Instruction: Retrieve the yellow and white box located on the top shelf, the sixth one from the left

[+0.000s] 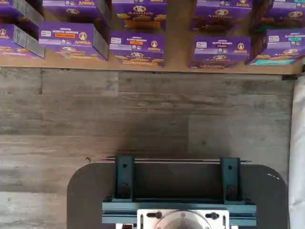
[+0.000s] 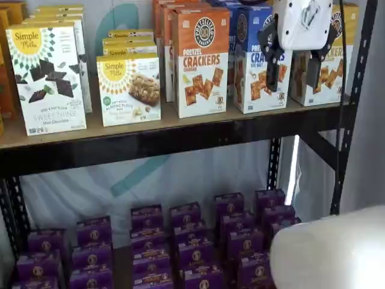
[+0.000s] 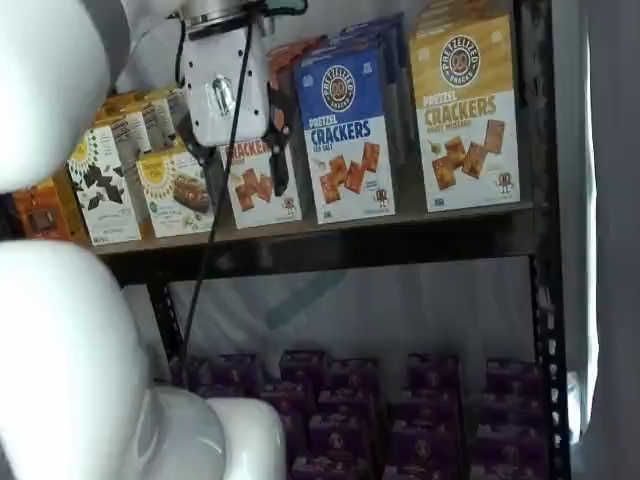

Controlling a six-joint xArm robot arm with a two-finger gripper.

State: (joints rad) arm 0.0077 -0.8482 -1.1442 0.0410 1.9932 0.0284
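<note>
The wrist view shows only small purple boxes (image 1: 137,47) below. In both shelf views the gripper (image 2: 295,72) hangs released, its fingers (image 2: 272,73) plainly apart, before the top shelf (image 3: 330,245). The yellow and white box (image 3: 466,115) stands upright at the far right, long axis vertical, front facing out. This looks like the approach; next the gripper should shift right and reach in.

Front of the top shelf (image 3: 330,245): open air, nothing ahead of the boxes except the gripper (image 2: 293,75), its black fingers spread with a plain gap.
Yellow and white box (image 3: 466,115): blue box (image 3: 345,135) just beside it at 9 o'clock; black upright (image 3: 535,150) close at 3 o'clock.
Below: black front rail, then purple boxes (image 2: 180,241) at 6 o'clock.
Cable (image 3: 215,190): hangs before the shelf's right part.
</note>
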